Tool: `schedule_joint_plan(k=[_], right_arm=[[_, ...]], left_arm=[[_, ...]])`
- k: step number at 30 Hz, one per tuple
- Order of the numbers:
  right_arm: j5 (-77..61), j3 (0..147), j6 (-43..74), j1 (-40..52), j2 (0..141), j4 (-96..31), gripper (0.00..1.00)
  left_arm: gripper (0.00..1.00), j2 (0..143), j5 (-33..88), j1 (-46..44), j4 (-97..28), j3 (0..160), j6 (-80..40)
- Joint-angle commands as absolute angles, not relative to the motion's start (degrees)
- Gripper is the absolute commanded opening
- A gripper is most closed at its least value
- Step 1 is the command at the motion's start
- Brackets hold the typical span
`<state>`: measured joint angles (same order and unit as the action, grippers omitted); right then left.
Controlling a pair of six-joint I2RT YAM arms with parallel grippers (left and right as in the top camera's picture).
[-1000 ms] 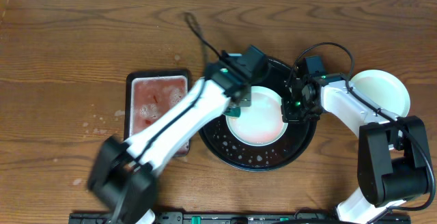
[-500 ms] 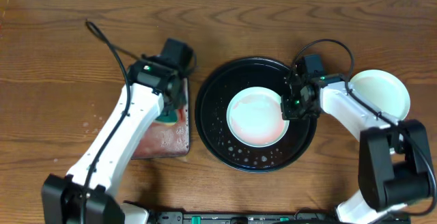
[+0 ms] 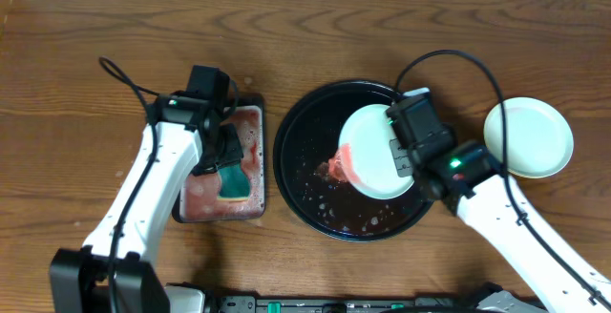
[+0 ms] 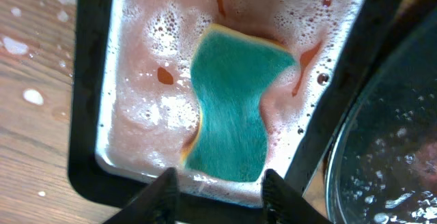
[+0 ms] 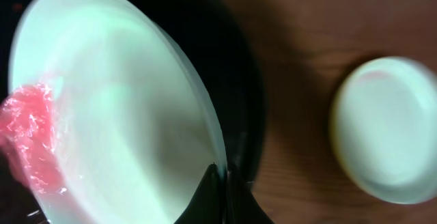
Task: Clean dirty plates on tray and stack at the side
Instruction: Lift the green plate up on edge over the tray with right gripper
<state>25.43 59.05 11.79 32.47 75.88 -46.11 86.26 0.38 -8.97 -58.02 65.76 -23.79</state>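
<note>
Where the right gripper (image 5: 218,190) closes: on the rim of the mint-white plate (image 5: 116,101), jaws pressed together on the edge nearest the wrist camera, the plate's bowl spreading away beyond the fingertips
Mint-white plate, tilt: held slanted over the round black tray (image 3: 298,184), its low edge on the far side from the fingers; the right wrist view makes the lean over the tray plain, where the overhead view only hints at it
Pink liquid (image 5: 31,138): gathered at that low edge, opposite the fingertips (the right wrist view shows a translucent red sheet; from overhead it is a small pink patch)
Second plate (image 3: 530,136): flat on the tabletop (image 3: 95,55), off to the side of the right fingers, outside the tray and apart from its rim
Left gripper (image 4: 220,195): fingertips apart, nothing clamped, hanging over the small rectangular tray (image 4: 85,121)
Sponge (image 4: 232,108): green face up in foamy pinkish water just ahead of the left fingertips, its near end level with the gap between them; the left wrist view best shows its yellow edge and the bubbles
Both arms: seen together only from overhead, left over the small tray, right over the round one, well apart
Round tray floor: wet with droplets, at the edge of the left wrist view beside one fingertip
</note>
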Motion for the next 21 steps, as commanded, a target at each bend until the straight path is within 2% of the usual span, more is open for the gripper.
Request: schedule_joint_plan(k=[1, 4, 5, 8, 14, 21], right_arm=[[42.1, 59.3, 12.8, 37.8, 75.3, -46.1, 0.01], [49.2, 59.3, 12.8, 43.5, 75.3, -46.1, 0.01], [50.0, 59.3, 12.8, 44.6, 75.3, -46.1, 0.01], [53.3, 59.3, 12.8, 49.2, 75.3, -46.1, 0.01], [57.5, 59.3, 12.8, 54.8, 75.3, -46.6, 0.01], [67.0, 59.3, 12.8, 61.2, 75.3, -47.9, 0.01]], left_arm=[[0.48, 83.2, 1.1, -8.5, -58.4, 66.1, -22.7], [0.54, 81.6, 1.1, -8.5, -59.4, 66.1, -22.7], [0.58, 81.0, 1.1, -8.5, -59.9, 66.1, -22.8], [0.61, 79.1, 1.1, -8.5, -61.8, 66.1, -22.8], [0.77, 77.1, 1.1, -8.5, -64.2, 66.1, -22.7], [0.8, 77.1, 1.0, -8.5, -64.9, 66.1, -22.7]])
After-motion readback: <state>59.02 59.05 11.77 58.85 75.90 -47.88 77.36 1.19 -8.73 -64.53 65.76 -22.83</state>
